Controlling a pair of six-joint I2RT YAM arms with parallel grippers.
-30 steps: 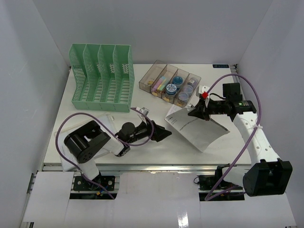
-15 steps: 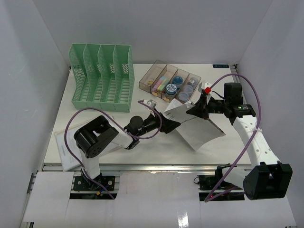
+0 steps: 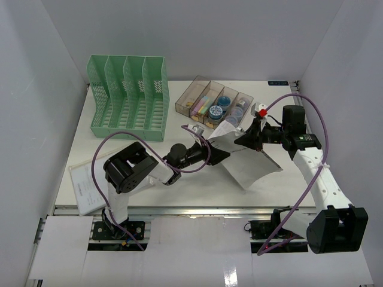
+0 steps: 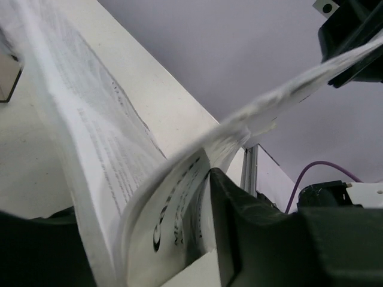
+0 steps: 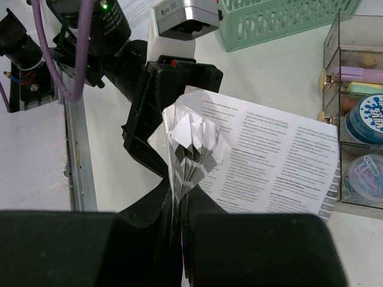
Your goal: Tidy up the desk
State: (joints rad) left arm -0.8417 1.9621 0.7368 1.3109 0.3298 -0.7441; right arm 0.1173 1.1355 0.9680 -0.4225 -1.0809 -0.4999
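- The desk [image 3: 197,191] is a large white tabletop, fixed and rigid, spread under both arms with its rail along the near edge. It is to be tidied, not grasped.
- A paper sheaf [image 3: 248,164] of several printed leaves is held raised over the right-centre of the desk, just in front of the clear tray [image 3: 214,104] at the far edge. Whether its lowest corner touches the desk cannot be told.
- The right end effector [image 3: 246,141] is clamped tight on the sheaf's far-right part. The leaves are seen fanned above its fingers in the right wrist view.
- The left end effector [image 3: 216,154] is set astride the sheaf's left edge, its jaws at a middling gap with paper between them. A firm clamp cannot be confirmed.
- The sheaf is judged light and limp, and it is bowed between the 2 end effectors. The leaves are expected to slide on one another and splay if pinched at 1 corner only.
- Hold is best taken along an edge, with every leaf gathered between the pads. Pulling between the arms should be kept gentle, as tearing is a risk.
- The green file rack [image 3: 127,98], with 4 slots at the far-left corner, is judged the likely destination.
- A further document [image 3: 87,185] is noted at the near-left corner.
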